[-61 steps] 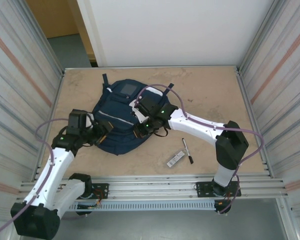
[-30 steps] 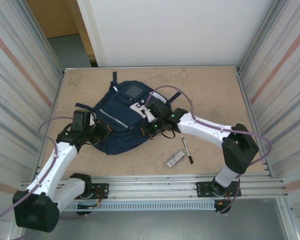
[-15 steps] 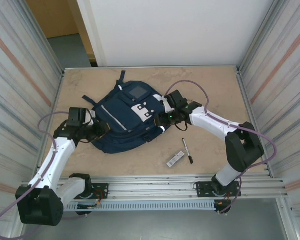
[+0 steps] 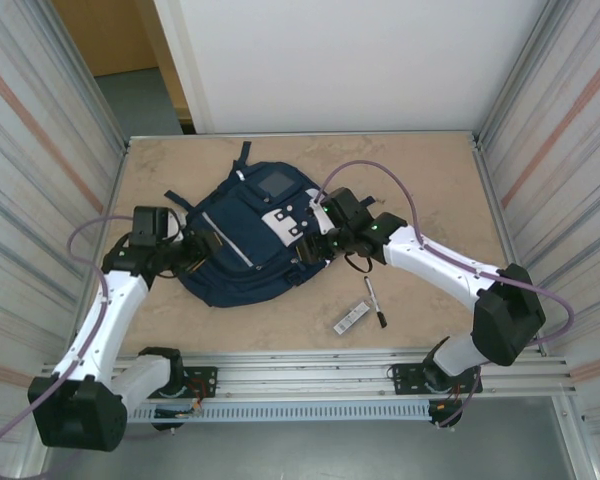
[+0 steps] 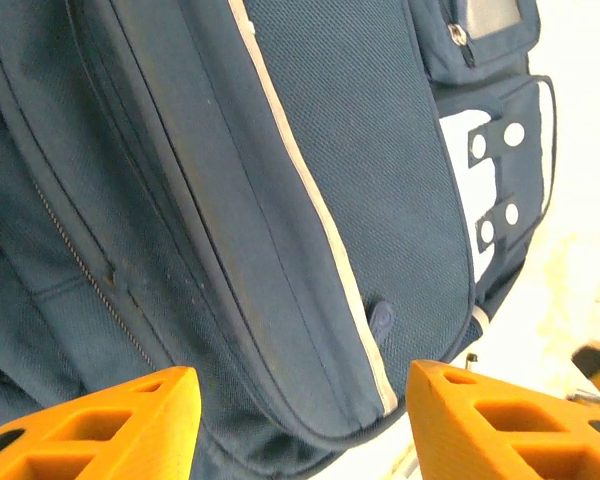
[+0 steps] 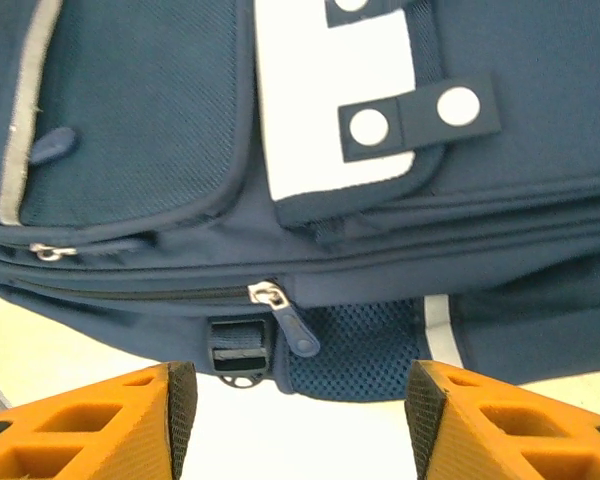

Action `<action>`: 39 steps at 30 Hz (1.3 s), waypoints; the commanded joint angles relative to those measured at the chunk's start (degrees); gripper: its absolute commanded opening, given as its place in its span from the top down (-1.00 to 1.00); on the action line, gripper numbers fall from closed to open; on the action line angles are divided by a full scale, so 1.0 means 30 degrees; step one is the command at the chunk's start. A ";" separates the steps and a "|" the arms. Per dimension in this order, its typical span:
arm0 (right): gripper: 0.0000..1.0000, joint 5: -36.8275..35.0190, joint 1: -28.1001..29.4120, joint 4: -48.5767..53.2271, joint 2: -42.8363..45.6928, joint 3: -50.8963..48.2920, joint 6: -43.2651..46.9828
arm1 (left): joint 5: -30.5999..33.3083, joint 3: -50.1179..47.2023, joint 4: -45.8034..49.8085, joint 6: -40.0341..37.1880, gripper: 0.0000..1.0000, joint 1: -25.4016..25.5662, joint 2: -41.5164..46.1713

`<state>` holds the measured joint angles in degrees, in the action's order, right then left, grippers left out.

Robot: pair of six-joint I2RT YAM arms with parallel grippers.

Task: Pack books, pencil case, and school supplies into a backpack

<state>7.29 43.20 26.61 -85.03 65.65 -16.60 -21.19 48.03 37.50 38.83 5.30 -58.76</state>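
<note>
Desk (image 4: 420, 180), top view, lower edge upward.

1. Bar (image 4: 351, 319), white and black, flat, lower centre. Pen (image 4: 375, 302) just right of it, long axis nearly vertical in frame. Both lie loose, well apart from either gripper.
2. Right gripper (image 4: 315, 240), at the backpack's right edge. Jaws apart, nothing held.
3. Zip pull (image 6: 298, 333), right wrist view, centre. It lies just ahead of the jaws, midway between the two fingers, tab hanging toward lower right. The zip line runs left to right across the frame and looks shut along the stretch in view. Black buckle (image 6: 235, 352) just left of the pull, the likeliest thing to snag.
4. Left gripper (image 4: 205, 247), at the backpack's left edge. Jaws apart, empty, fabric beyond them.
5. Backpack (image 4: 245, 245), navy, lying flat, centre left, long axis slanting toward upper right, grey panel at the far end.

Judgement: the right arm is nearer the pull, and opening comes before packing.
</note>
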 commanded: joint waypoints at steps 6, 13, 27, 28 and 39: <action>-0.17 -0.0047 0.0775 -0.0022 -0.0628 0.0637 0.0289 | 0.0087 -0.1232 -0.2006 0.1951 -0.22 -0.0016 -0.1263; -0.18 -0.0020 0.1712 -0.0421 -0.1035 0.0465 0.0367 | 0.0060 -0.1452 -0.3680 0.2254 -0.20 -0.0013 -0.2923; -0.34 0.2932 0.1861 -0.3859 -0.3111 -0.0835 0.6847 | -0.0017 -0.0637 -0.3843 0.3667 1.00 0.2723 -0.2365; -0.34 0.2661 0.1813 -0.4352 -0.3156 -0.1062 0.6870 | -0.0337 -0.0663 -0.3897 0.3888 1.00 0.2712 -0.2237; -0.40 0.5764 0.0745 -0.5951 -0.3422 -0.1415 0.7013 | -0.2424 -0.1369 -0.4674 0.4912 1.00 0.2871 -0.1996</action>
<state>19.29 45.23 11.97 -94.87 61.84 2.24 -22.26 43.90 25.04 52.53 13.15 -66.52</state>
